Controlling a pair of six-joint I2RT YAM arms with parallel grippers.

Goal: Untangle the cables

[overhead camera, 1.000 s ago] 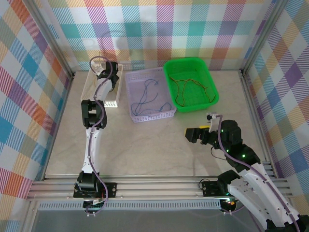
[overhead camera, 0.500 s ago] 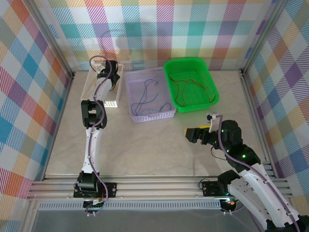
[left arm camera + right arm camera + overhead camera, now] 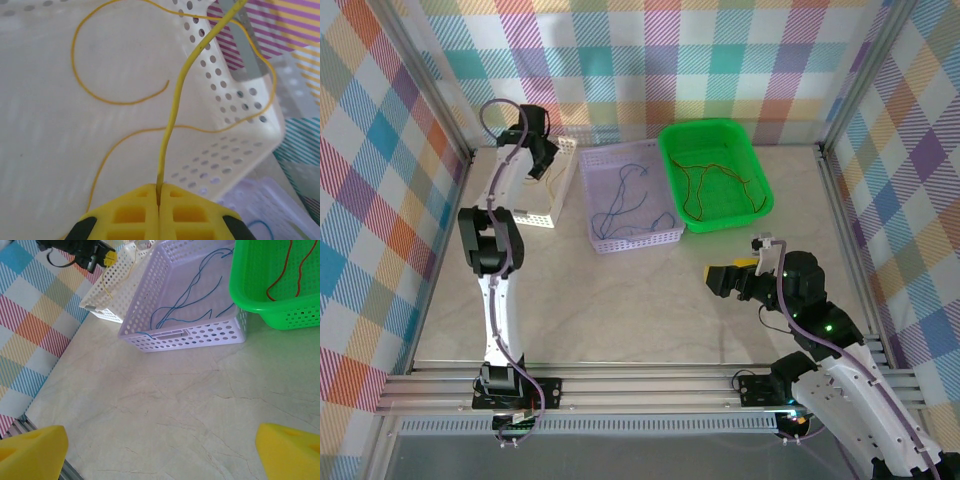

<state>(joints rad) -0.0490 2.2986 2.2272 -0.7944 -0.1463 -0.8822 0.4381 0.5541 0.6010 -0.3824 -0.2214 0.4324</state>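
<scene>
At left, your left gripper point(image 3: 159, 192) has its jaws pressed fully together on a yellow cable point(image 3: 175, 110), pinching it close to one end above the white basket point(image 3: 240, 125). The strand rises stiffly from the fingertips, and the rest of it loops over the basket floor and out across the perforated far wall. A grip that near the tip probably lets you draw the wire out lengthwise without dragging its curls into a knot.

In the middle, the purple basket point(image 3: 630, 240) holds the blue-grey cables point(image 3: 620, 205), lying in loose, overlapping bends. Beside it, the green basket point(image 3: 760, 190) contains a red-orange cable point(image 3: 705, 185), sprawled in a wide, crooked ring on the bottom. One colour sits in each bin.

At right, your right gripper point(image 3: 728, 276) hangs high over the bare table point(image 3: 620, 300) with its jaws spread wide and nothing between them, facing the baskets from well apart and seemingly waiting to take over a free end.
</scene>
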